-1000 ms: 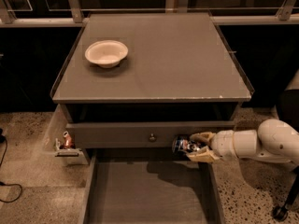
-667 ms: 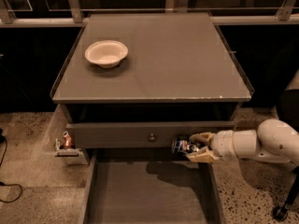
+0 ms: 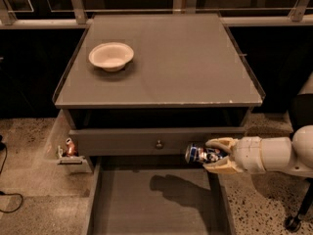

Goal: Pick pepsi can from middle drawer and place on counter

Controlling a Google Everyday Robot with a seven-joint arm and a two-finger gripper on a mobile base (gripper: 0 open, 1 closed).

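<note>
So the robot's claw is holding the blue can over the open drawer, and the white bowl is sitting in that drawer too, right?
Not quite. The camera view shows the bowl on the counter, not in the middle drawer. The rest holds: the gripper is shut on the pepsi can, over the open drawer's right side.

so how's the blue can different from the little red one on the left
Colour: the pepsi can is dark blue with a red-and-white logo; the red can is reddish. Hold: the pepsi can lies sideways in the gripper, over the right edge of the middle drawer; the red can sits free in a bin left of the cabinet. Both are small cans, below the counter.
</note>
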